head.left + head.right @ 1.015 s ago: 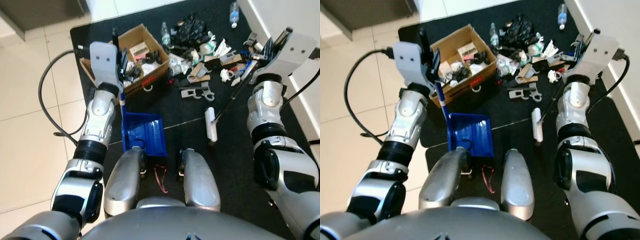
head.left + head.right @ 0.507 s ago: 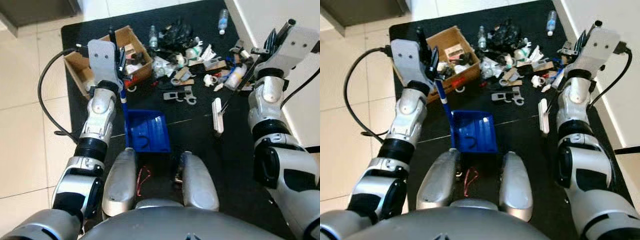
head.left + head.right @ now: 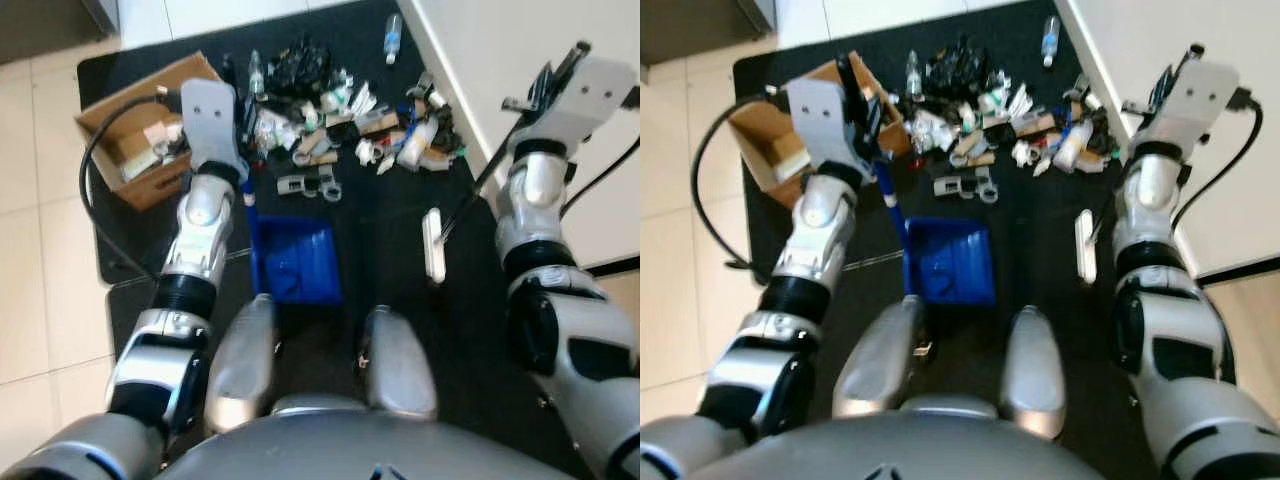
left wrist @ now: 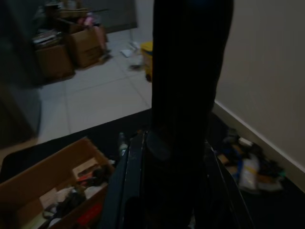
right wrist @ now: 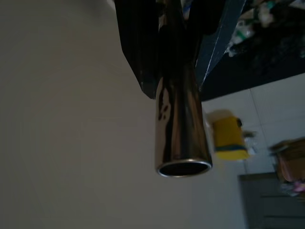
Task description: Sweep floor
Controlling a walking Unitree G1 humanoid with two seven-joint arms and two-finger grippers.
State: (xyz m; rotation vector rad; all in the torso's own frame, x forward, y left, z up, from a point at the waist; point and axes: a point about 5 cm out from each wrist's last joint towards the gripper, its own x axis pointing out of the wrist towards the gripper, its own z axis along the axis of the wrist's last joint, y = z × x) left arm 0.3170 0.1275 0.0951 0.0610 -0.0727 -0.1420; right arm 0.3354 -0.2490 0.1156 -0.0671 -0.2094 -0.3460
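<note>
The right gripper pinches the broom's thin metal handle; its white brush head rests on the black mat, litter pile at 11 o'clock. The left gripper clamps the blue plastic dustpan.

A dustpan is lying on the mat just before the robot's knees, a pile of litter beyond it, a cardboard box sitting left, a broom head right.
</note>
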